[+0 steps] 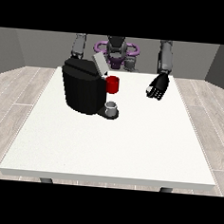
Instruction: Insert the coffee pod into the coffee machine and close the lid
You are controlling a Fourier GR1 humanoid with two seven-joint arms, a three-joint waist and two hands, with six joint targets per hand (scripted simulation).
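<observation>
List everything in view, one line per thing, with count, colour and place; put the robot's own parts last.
Table: one, white, fills the middle of the view.
Coffee machine: one, black, on the table's far part at the view's left, its grey lid raised.
Red cylinder: one, red, at the machine's front, above the cup.
Cup: one, grey, on the machine's base.
Floor: light wood planks, around the table.
Hand at the view's right: one, black, above the table's far edge, holding the white coffee pod.
Hand at the view's left: hidden behind the machine; only its grey arm shows.
</observation>
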